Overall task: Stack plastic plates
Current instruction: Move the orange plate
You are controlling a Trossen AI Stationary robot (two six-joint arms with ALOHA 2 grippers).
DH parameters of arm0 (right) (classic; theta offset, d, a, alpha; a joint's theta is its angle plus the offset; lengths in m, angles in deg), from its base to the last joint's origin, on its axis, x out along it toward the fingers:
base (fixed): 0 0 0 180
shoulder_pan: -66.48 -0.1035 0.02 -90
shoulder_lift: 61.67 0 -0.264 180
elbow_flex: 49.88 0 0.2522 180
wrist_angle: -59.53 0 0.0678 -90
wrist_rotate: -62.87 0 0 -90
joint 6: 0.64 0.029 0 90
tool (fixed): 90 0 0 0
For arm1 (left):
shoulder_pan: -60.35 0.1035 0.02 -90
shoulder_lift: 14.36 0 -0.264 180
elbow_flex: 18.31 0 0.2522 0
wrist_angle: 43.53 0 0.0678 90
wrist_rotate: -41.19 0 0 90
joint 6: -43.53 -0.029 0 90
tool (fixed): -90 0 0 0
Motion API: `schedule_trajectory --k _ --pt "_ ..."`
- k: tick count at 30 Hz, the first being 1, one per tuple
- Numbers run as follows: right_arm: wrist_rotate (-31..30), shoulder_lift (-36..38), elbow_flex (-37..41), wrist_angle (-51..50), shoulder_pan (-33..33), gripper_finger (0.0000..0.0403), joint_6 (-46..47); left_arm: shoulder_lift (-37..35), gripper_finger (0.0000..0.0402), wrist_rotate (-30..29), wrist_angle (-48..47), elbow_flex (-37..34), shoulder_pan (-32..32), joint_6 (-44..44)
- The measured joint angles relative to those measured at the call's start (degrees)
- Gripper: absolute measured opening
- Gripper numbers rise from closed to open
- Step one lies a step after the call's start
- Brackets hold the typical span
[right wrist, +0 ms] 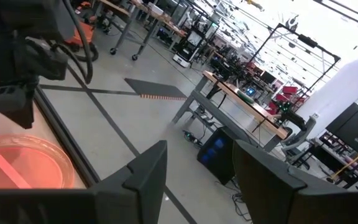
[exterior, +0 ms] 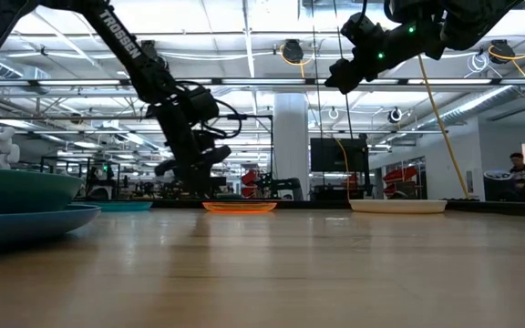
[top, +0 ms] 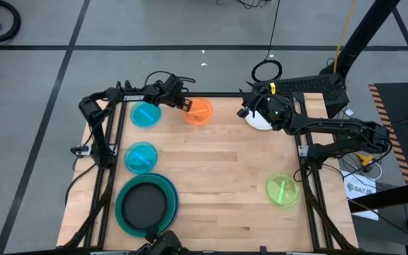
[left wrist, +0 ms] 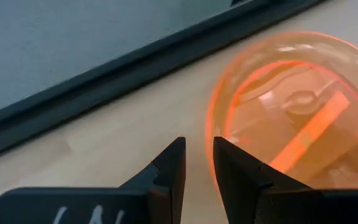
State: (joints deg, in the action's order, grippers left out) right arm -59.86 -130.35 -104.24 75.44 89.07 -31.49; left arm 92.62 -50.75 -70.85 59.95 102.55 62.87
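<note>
The orange plate (top: 200, 112) lies flat near the table's far edge. My left gripper (top: 185, 105) hovers just off its left rim (left wrist: 211, 124), fingers open by a narrow gap (left wrist: 199, 155); in the low view the gripper (exterior: 190, 167) hangs above table level. The white plate (top: 261, 119) lies to the right of the orange one. My right gripper (top: 250, 106) is raised high above it (exterior: 349, 68), partly open. Two cyan plates (top: 146, 115) (top: 141, 157) lie on the left. The black plate (top: 146, 204) sits in the teal one (top: 122, 212), which lies on the blue (top: 171, 188). The lime green plate (top: 282, 190) lies near right.
The dark frame rail (left wrist: 104, 87) runs along the table's far edge just behind the orange plate. The middle of the wooden table (top: 218, 163) is bare. A person (exterior: 520, 175) stands far off in the room behind.
</note>
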Motion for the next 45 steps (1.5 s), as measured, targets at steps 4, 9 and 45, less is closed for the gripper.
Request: schedule_trajectory --k 4,9,45 --pt "0.0 0.0 0.0 0.0 0.0 0.0176 -0.2 0.0 0.0098 0.4 -0.3 0.0 0.1 -0.8" --pt "0.0 0.0 0.0 0.0 0.0 0.0176 -0.3 0.0 0.0154 0.4 -0.2 0.0 0.1 -1.2" --pt "0.0 0.0 0.0 -1.3 1.7 0.0176 0.1 3.2 0.0212 -2.5 3.4 0.0 -1.5 1.8"
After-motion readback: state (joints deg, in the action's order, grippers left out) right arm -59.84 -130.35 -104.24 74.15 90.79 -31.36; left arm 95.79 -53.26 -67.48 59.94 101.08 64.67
